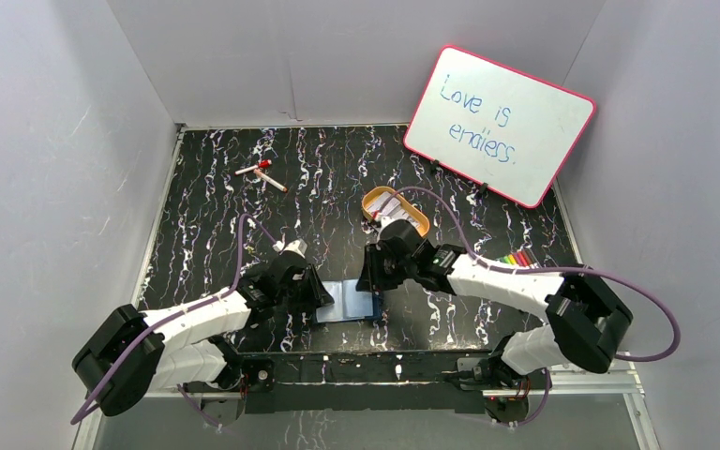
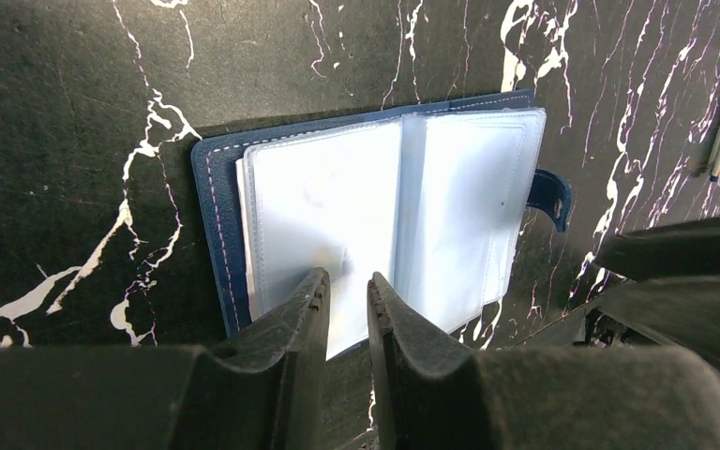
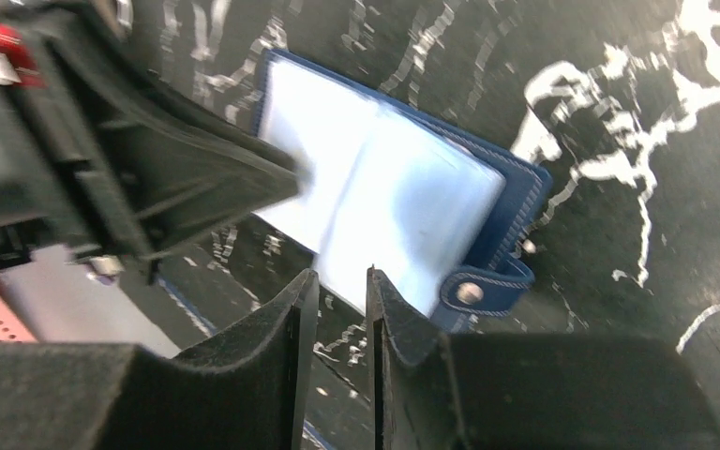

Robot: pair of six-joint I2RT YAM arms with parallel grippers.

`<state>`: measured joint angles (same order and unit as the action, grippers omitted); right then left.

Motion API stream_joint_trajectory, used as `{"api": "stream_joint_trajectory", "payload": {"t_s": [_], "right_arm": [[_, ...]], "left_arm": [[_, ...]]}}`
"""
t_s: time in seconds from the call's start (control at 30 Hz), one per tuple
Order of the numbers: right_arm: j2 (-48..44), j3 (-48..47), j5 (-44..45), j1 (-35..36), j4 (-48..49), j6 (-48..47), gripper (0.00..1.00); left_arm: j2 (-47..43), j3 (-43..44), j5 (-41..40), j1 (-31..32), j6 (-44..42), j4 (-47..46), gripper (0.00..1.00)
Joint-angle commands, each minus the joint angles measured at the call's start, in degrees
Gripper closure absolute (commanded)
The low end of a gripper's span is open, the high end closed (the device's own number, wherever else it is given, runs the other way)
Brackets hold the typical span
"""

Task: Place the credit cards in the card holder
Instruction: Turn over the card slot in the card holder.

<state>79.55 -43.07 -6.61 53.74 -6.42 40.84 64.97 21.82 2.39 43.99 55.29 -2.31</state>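
Note:
The card holder (image 1: 349,302) lies open on the black marbled table between the two arms. Its pale clear pockets (image 2: 450,216) face up inside the navy cover, and the snap tab (image 3: 487,286) sticks out on its right side. My left gripper (image 2: 347,279) stands at the near edge of the left page, its jaws a narrow gap apart with nothing between them. My right gripper (image 3: 340,274) hangs over the holder's right edge, also slightly open and holding nothing. Pale credit cards (image 1: 389,204) seem to lie in the oval orange tin (image 1: 412,223) behind the right arm.
A pink-framed whiteboard (image 1: 499,125) leans at the back right. Two marker pens (image 1: 261,173) lie at the back left, and a row of coloured pens (image 1: 516,258) sits beside the right arm. White walls close in three sides.

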Motion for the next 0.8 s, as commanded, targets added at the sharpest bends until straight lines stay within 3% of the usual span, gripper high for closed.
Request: {"api": "stream_joint_trajectory", "payload": {"t_s": [0.0, 0.27, 0.5, 0.77], "right_arm": [[0.0, -6.2, -3.4, 0.0, 1.5, -2.5, 0.66], [10.4, -5.5, -10.1, 0.9, 10.2, 0.6, 0.67], [10.6, -2.1, -0.3, 0.8, 3.7, 0.6, 0.67], [7.9, 0.6, 2.1, -0.2, 0.0, 0.3, 0.67]], "left_arm": [[-0.4, -0.7, -1.4, 0.0, -0.7, 0.1, 0.8], [-0.5, -1.8, -1.6, 0.0, -0.1, -0.1, 0.8], [-1.1, -2.5, -1.6, 0.0, 0.4, 0.4, 0.8], [-2.3, -3.2, -1.6, 0.1, 1.0, 0.6, 0.8]]}}
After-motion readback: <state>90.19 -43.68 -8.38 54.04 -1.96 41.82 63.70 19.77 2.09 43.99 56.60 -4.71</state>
